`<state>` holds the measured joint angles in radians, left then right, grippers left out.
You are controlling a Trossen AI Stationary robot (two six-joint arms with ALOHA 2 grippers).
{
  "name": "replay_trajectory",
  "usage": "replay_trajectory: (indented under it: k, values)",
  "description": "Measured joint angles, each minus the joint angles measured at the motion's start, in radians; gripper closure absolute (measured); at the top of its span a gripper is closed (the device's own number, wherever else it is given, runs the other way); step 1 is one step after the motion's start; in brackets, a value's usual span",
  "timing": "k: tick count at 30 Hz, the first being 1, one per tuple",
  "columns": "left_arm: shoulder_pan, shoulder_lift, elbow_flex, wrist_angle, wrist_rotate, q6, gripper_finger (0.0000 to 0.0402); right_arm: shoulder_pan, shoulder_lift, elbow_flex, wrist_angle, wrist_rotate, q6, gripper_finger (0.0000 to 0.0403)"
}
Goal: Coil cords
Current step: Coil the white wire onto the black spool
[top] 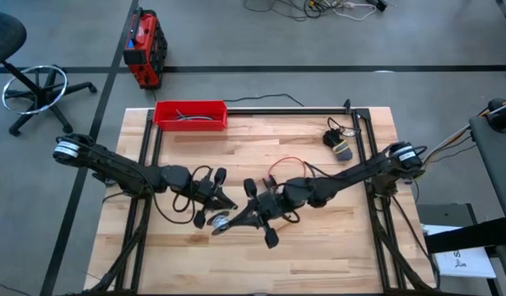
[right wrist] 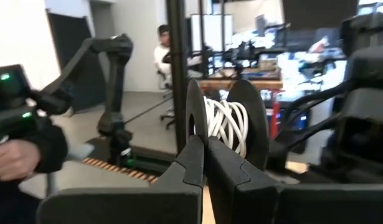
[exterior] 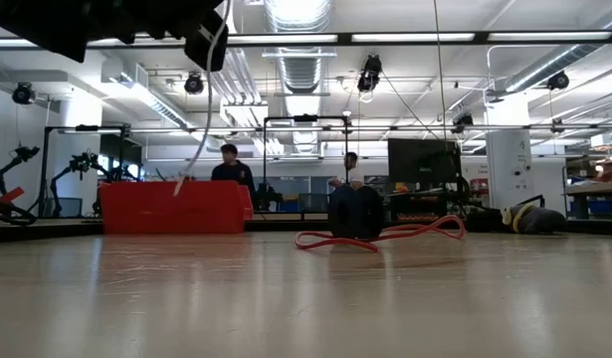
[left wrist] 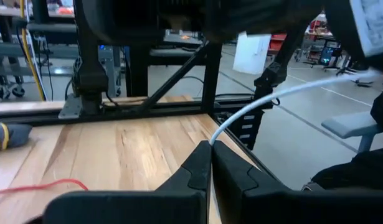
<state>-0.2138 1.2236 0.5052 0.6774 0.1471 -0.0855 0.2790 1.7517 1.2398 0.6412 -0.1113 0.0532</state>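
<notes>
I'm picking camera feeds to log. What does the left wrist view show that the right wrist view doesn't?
Only the left wrist view shows the left end effector shut on the white cord, the red cord and the table. Only the right wrist view shows the right end effector shut on a black disc, with white coils between two discs. Both show white cord.

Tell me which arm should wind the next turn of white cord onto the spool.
Likely the left. Its pincer is shut on the thin white cord leading toward the spool. The right pincer is shut on the black disc spool, so it probably should just hold.
</notes>
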Motion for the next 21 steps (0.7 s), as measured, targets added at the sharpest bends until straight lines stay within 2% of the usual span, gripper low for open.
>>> replay_trajectory:
  k: [5, 12, 15, 21]
  values:
    - [0.0, -0.001, 0.035, -0.023, 0.0, 0.053, 0.0401, -0.005, 0.014, 0.028, -0.047, -0.079, 0.023, 0.0403]
    - [-0.001, -0.002, 0.131, -0.147, -0.039, 0.152, 0.0401, -0.008, 0.014, 0.046, -0.169, -0.181, 0.087, 0.0403]
    - [-0.001, -0.002, 0.191, -0.244, -0.053, 0.2, 0.0401, -0.009, 0.014, 0.048, -0.207, -0.219, 0.124, 0.0403]
    - [-0.002, -0.002, 0.324, -0.496, -0.056, 0.218, 0.0401, -0.008, 0.007, 0.048, -0.326, -0.225, 0.172, 0.0403]
